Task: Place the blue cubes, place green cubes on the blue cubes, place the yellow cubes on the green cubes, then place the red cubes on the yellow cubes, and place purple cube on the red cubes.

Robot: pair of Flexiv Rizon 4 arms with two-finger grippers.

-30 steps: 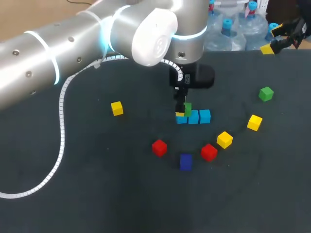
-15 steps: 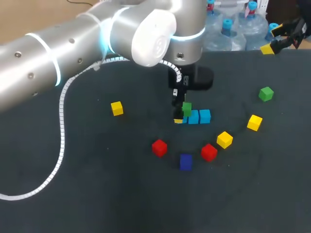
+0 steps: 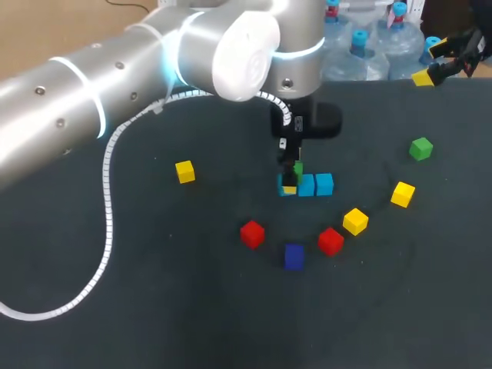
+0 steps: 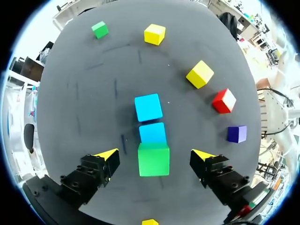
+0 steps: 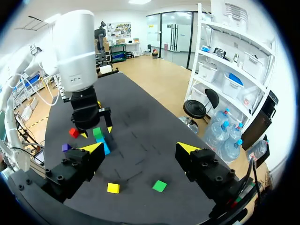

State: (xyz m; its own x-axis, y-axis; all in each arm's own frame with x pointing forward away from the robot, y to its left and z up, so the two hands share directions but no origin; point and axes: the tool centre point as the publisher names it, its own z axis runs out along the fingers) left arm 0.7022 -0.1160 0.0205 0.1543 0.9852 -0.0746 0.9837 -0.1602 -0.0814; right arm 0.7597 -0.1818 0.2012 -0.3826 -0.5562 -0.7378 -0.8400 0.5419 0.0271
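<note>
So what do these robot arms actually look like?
The left arm is a thick silver-grey tube with small round dimples, a white rounded joint cap and glowing pale-blue rings. A white spiral-wrapped cable loops off it. The left gripper and right gripper are black, blocky and two-fingered, with bright yellow wedge tips.

The left gripper [image 4: 154, 155] stands wide around the green cube [image 4: 153, 160], with room on both sides; two blue cubes [image 4: 148, 107] lie in line ahead.

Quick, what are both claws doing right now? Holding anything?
Left gripper: open, with the green cube untouched between its fingers.
Right gripper: open, holding nothing.
</note>
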